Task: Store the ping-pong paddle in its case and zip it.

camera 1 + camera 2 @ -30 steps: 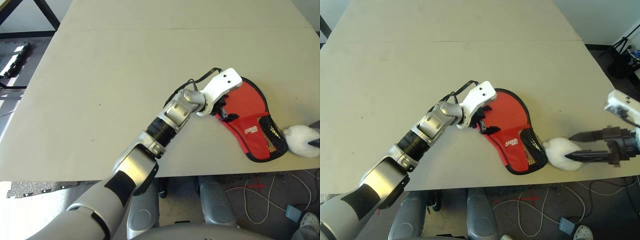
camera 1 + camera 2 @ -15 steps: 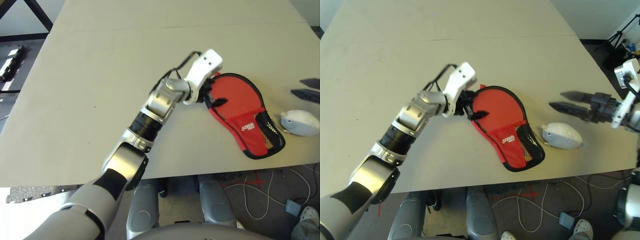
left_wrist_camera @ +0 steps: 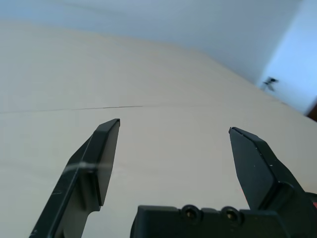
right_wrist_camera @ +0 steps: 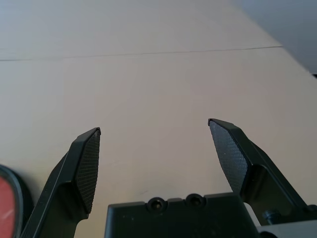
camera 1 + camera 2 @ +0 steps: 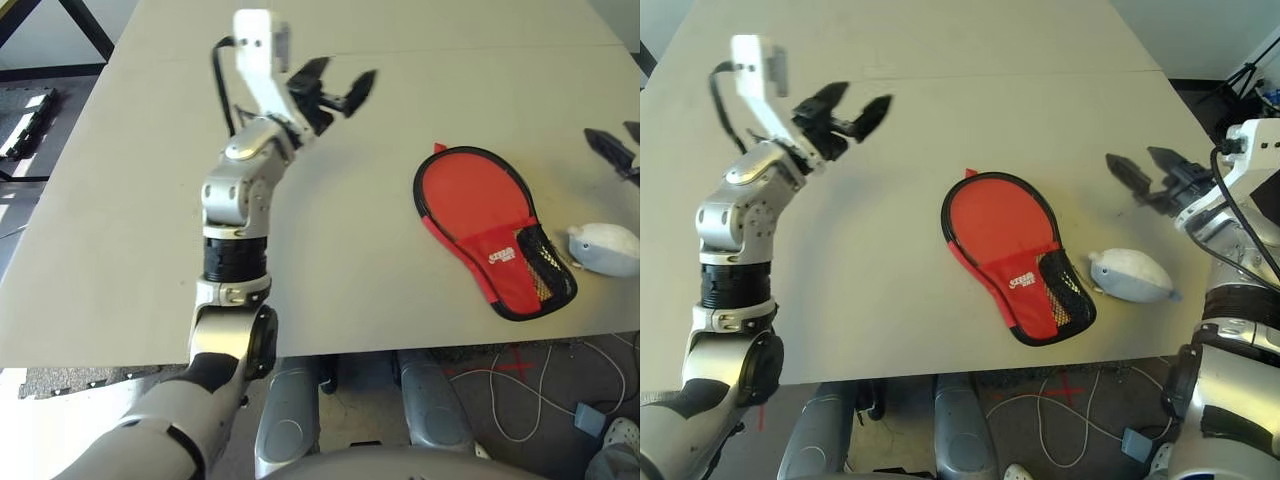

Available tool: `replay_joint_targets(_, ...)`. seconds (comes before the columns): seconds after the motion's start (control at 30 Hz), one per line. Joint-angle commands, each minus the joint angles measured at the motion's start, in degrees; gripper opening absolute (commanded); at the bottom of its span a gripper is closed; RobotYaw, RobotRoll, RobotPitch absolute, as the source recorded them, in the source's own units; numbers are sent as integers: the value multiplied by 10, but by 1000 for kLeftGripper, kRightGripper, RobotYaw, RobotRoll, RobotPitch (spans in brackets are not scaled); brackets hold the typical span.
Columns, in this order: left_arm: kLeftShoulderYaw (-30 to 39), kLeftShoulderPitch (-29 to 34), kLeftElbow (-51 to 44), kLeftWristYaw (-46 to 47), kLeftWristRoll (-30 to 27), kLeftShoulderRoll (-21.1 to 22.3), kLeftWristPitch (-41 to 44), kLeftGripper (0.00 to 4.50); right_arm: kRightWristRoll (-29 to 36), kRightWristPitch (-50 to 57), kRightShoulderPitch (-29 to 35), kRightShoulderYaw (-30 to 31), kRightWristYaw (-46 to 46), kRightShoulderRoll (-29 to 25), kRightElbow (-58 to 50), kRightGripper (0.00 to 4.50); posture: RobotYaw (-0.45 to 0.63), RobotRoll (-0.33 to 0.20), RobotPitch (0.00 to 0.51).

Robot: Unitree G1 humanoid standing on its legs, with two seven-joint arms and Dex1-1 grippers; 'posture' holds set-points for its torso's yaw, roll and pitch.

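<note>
Case (image 5: 1012,250) between raised left pincer (image 5: 852,110), right pincer (image 5: 1150,168) (both agape)

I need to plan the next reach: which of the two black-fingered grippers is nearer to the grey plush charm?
The right gripper: it hovers just beyond the grey plush charm, whereas the left gripper is far across the table.

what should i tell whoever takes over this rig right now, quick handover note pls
Left gripper: open, empty, raised above the table's left side, well clear of the case.
Right gripper: open, empty, up at the right edge, beyond the plush charm.
Case: flat on the table near the front edge, mesh pocket toward the front, grey plush charm beside it on the right.
Paddle: I can't see it loose anywhere; the case looks closed all round, but the zip itself is too small to confirm.
Left: check the zip is fully shut.
</note>
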Motion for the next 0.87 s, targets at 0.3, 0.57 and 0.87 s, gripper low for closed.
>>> replay_joint_targets(0.3, 45, 113, 80, 56, 24, 83, -139, 4500, -20, -103, -3, -34, -93, 14, 77, 4473, -128, 0, 256)
replay_joint_targets(0.57, 48, 125, 162, 52, 21, 124, -207, 4500, -24, -104, -12, -33, -115, 19, 102, 4473, -128, 0, 261)
replay_joint_targets(0.87, 40, 126, 187, 51, 18, 132, -226, 4500, -24, -108, -7, -34, -123, 27, 106, 4473, -133, 0, 259)
